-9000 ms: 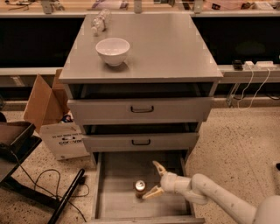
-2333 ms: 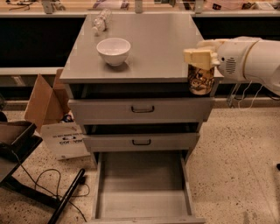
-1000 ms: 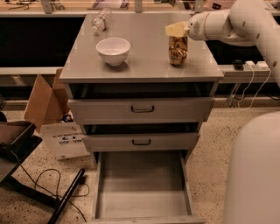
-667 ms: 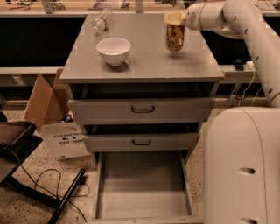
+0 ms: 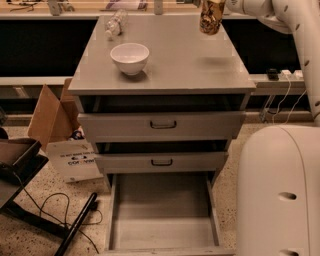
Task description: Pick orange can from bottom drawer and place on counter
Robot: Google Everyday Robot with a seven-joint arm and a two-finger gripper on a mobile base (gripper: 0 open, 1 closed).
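The orange can (image 5: 211, 18) hangs upright above the far right part of the counter (image 5: 180, 60), clear of the surface, with its shadow on the top below it. My gripper (image 5: 215, 3) is at the picture's top edge, shut on the can's upper part and partly cut off. My white arm (image 5: 300, 35) reaches in from the right. The bottom drawer (image 5: 162, 220) is pulled out at the foot of the cabinet and holds nothing.
A white bowl (image 5: 129, 57) stands on the counter's left half. A clear plastic bottle (image 5: 114, 23) lies at its far left corner. The two upper drawers are slightly ajar. Cardboard boxes (image 5: 55, 125) and cables lie left; a thick part of my white arm shows right.
The can left the bottom drawer in my gripper, rose past the cabinet's right side, and moved over the counter toward its far right. The drawer is now empty.
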